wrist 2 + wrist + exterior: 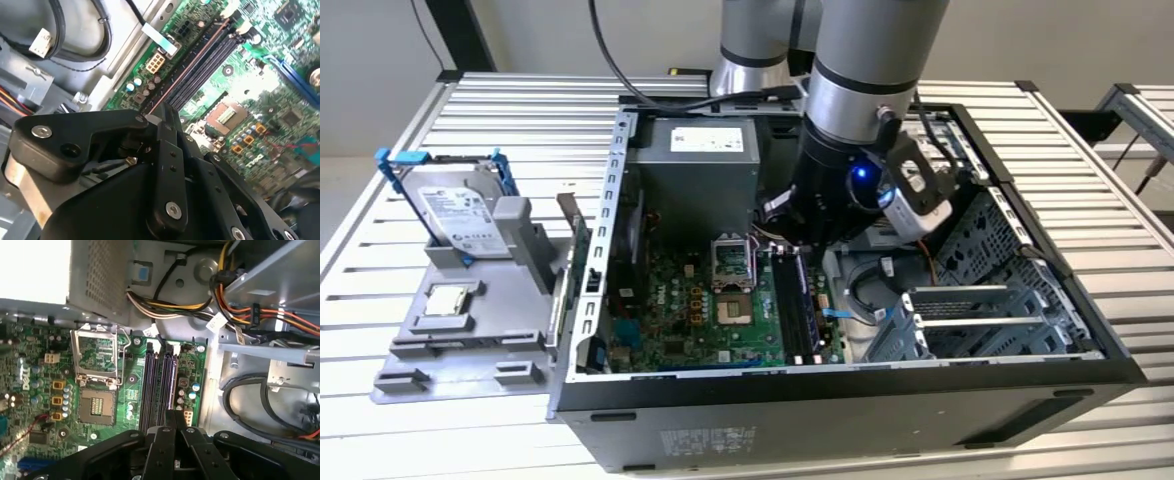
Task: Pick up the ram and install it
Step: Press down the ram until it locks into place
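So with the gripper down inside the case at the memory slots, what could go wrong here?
1. The gripper sits right over the slots; if the ram is misaligned, pressing could jam it or stress the motherboard.
2. Loose cables run close to the slots and might snag.
3. The open CPU socket beside the slots is exposed to a slip.

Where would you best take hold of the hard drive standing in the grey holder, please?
Probably at its free upper end, from above: the hard drive stands tilted with its lower end sunk in the grey holder. Pinch across its flat faces, between the blue clips on its sides.
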Robot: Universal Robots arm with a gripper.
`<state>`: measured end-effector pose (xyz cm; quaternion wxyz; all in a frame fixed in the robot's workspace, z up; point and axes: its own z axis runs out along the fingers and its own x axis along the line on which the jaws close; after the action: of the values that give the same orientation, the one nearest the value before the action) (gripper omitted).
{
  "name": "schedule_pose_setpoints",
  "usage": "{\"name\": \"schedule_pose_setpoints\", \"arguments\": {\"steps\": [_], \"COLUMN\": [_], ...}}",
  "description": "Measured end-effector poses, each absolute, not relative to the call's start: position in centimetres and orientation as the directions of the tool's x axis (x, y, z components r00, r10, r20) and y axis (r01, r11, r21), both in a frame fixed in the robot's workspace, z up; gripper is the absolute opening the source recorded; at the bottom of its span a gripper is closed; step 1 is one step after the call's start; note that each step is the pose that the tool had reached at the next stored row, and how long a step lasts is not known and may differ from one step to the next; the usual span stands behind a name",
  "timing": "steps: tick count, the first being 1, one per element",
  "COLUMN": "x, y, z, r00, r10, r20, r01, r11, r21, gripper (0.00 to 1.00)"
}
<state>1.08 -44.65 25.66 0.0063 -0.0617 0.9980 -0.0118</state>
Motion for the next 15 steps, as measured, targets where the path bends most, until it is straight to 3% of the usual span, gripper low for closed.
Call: {"name": "schedule_pose_setpoints", "arguments": {"steps": [15], "x": [1.08], "y": [-44.65], "z": [25.66], "r00": [-0.921], "r10": [-0.390], "r20": [-0.011], "r01": [-0.390], "r11": [0.920], "r21": [-0.024], "gripper": [0.00]}}
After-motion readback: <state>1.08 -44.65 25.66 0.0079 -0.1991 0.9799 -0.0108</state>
